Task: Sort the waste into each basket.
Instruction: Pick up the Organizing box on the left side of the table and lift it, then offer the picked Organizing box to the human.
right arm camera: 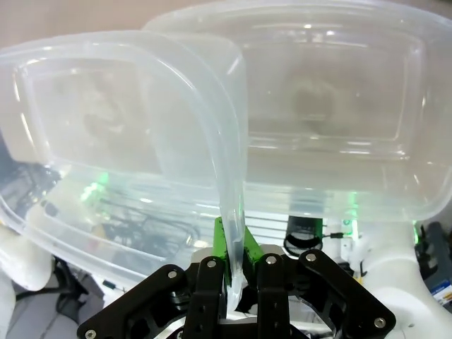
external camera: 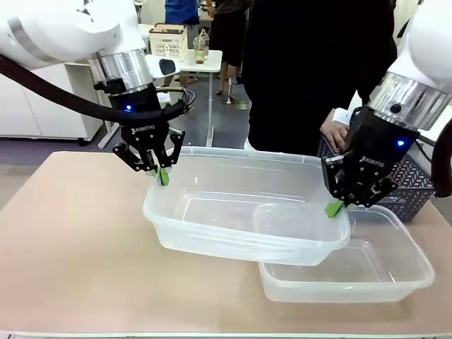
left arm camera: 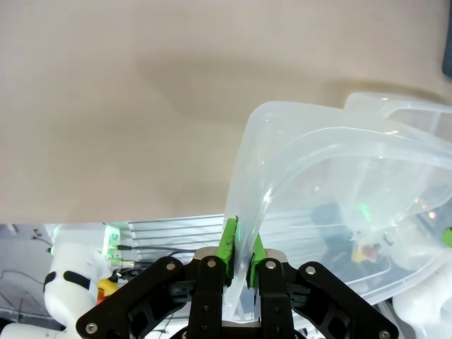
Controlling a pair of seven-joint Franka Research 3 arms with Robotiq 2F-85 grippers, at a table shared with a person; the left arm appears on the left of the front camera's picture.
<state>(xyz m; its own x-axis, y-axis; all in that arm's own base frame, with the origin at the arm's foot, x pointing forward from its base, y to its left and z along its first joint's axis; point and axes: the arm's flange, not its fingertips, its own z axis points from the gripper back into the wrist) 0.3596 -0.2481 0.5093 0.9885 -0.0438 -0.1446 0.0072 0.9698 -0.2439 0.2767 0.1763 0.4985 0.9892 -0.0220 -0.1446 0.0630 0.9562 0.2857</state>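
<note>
Two clear baskets are in view. One basket (external camera: 176, 229) hangs tilted above the table, gripped at both ends. My left gripper (external camera: 161, 174) is shut on its left rim; in the left wrist view the green pads (left arm camera: 229, 240) pinch the thin wall of that basket (left arm camera: 318, 162). My right gripper (external camera: 333, 206) is shut on its right rim, and the right wrist view shows that gripper (right arm camera: 232, 244) clamping the rim of the basket (right arm camera: 127, 106). The second basket (external camera: 417, 279) rests on the table, partly under the lifted one. Both look empty. The waste is out of view.
A dark lattice-sided basket (external camera: 418, 185) stands behind the right gripper at the table's far right. A person in black (external camera: 311, 70) stands at the far side, one hand (external camera: 332, 134) near that basket. The tan table (external camera: 70, 247) lies bare at the left.
</note>
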